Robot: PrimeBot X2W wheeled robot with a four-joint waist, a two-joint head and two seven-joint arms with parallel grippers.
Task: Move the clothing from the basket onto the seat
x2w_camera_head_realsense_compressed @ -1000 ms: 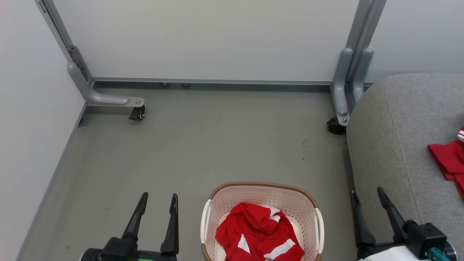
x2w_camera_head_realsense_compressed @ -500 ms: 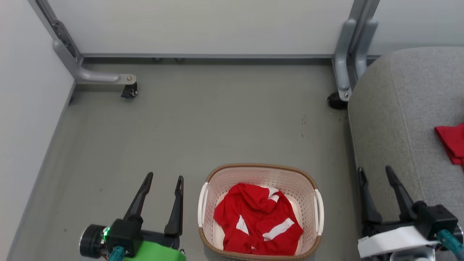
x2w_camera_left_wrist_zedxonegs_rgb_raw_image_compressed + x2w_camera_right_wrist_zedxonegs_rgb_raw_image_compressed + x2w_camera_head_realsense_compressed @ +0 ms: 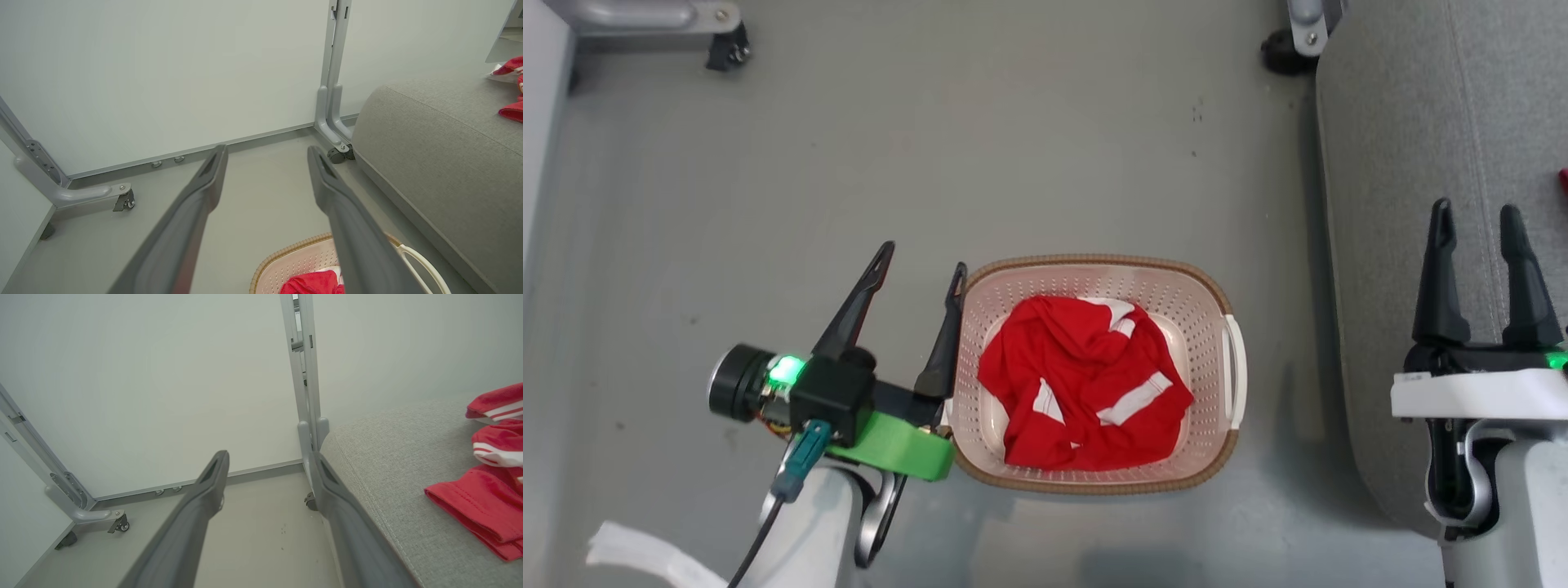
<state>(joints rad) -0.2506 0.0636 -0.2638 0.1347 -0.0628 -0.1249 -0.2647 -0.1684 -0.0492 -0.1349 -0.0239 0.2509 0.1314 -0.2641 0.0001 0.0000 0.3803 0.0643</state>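
**Head view.** The floor [image 3: 1013, 147] is plain grey with a few small dark specks. The basket [image 3: 1094, 263] stands on it near the centre. A red garment [image 3: 1086, 384] with white stripes lies crumpled inside the basket. The left gripper [image 3: 923, 256] is open and empty, just beside the basket's left rim; contact cannot be told. The right gripper [image 3: 1476, 208] is open and empty, above the left edge of the grey seat [image 3: 1380, 163] at the right. A black caster [image 3: 727, 53] sits at the far left.

**Left wrist view.** White partition panels [image 3: 163, 61] in grey metal frames close off the far side of the room. The seat stands just beside the right frame foot. The basket rim shows near, under the right finger.

**Right wrist view.** A second red garment [image 3: 482, 502] lies on the seat, to the right of the open fingers and apart from them.
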